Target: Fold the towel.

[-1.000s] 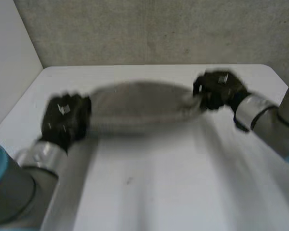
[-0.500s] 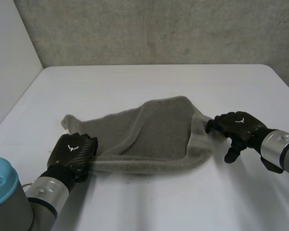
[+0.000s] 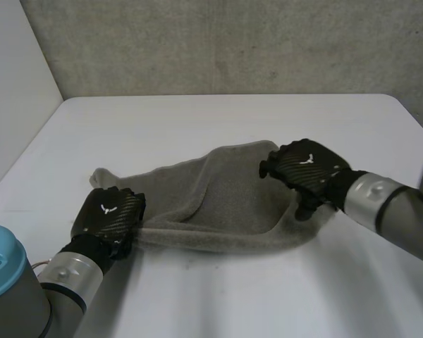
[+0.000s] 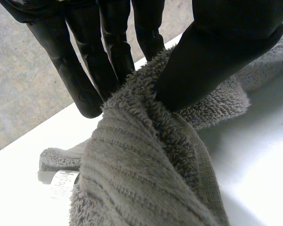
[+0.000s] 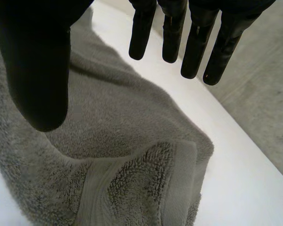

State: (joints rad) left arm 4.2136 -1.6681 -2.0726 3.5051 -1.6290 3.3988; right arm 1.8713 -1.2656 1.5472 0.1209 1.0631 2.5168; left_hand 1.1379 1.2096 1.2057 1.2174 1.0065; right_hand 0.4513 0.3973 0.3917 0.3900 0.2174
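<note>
A grey towel [image 3: 218, 197] lies loosely doubled over in the middle of the white table [image 3: 218, 120]. My left hand [image 3: 107, 220] is shut on its near left end; in the left wrist view the thumb [image 4: 212, 61] presses the towel's [image 4: 146, 169] edge against the fingers [image 4: 85, 75]. My right hand [image 3: 307, 169] hovers over the towel's right end with straight, spread fingers [image 5: 193, 37] and holds nothing. Below that hand the towel [image 5: 132, 155] shows a folded-over corner.
A white label [image 4: 61, 181] sticks out by the towel's far left corner [image 3: 99, 176]. A grey wall [image 3: 233, 42] backs the table, and a white panel [image 3: 14, 84] stands along its left side.
Both hands brought the lifted towel down toward the near side of the table. The right hand let go of its right end, then moved left over the towel. The left hand keeps its grip.
</note>
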